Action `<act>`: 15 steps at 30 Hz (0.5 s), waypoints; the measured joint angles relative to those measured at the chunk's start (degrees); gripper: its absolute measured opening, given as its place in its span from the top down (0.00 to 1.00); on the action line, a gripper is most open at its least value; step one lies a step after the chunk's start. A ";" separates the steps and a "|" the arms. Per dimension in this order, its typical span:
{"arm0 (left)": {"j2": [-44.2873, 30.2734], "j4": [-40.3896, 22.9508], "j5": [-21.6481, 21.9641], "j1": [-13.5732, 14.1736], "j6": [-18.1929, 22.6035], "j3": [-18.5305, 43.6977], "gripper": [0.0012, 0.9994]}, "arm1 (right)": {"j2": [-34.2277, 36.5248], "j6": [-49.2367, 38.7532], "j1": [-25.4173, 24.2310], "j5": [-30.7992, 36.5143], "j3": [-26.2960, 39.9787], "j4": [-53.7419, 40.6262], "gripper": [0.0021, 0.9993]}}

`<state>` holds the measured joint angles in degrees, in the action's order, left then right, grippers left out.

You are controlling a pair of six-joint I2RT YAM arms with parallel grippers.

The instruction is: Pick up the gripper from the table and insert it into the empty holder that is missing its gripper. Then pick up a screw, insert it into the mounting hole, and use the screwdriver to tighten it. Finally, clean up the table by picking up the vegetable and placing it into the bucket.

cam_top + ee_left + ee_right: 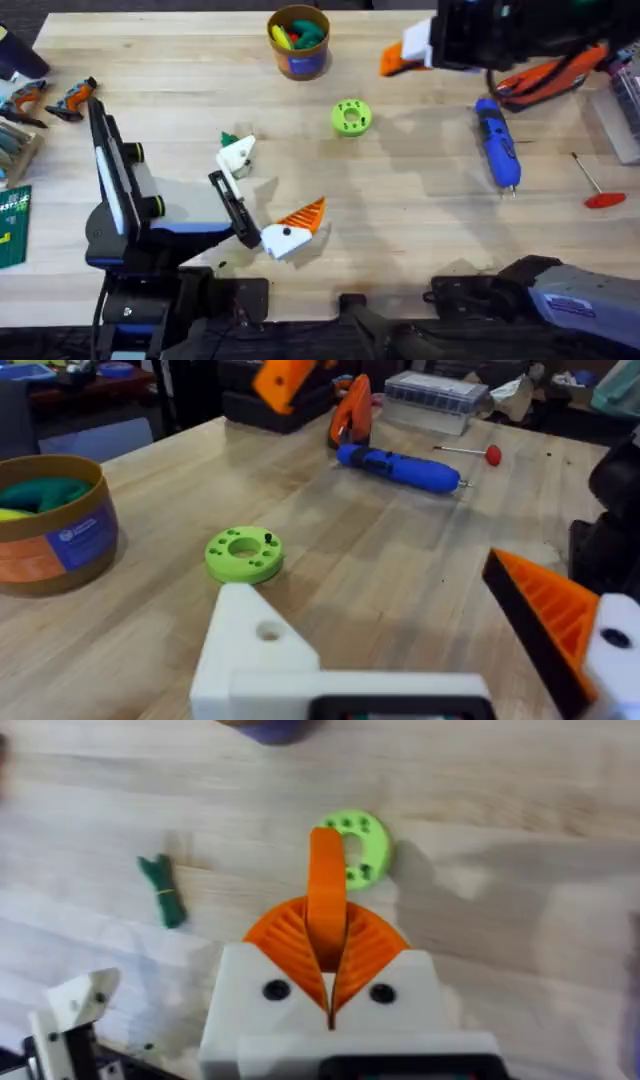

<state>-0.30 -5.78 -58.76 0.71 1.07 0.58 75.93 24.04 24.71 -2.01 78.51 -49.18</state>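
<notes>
Where right gripper [330,935] clamps it, an orange piece upright between pads.

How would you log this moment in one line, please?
right claw: shut on orange piece | left claw: open | holder: one black bit in it | vegetable, screwdriver: on table

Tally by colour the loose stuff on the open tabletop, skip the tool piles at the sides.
Green: 2 (disc, vegetable)
Blue: 1 (screwdriver)
Red-handled: 1 (rod)
Orange-rimmed: 1 (bucket)
Total: 5
</notes>
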 joint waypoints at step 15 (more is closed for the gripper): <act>-0.02 0.00 -0.02 0.00 0.01 0.00 0.01 | -0.16 6.23 -2.64 -33.63 -24.27 48.42 0.99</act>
<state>-0.32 -5.78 -58.78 0.71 1.08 0.58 75.77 30.28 22.07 -35.64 54.24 -0.76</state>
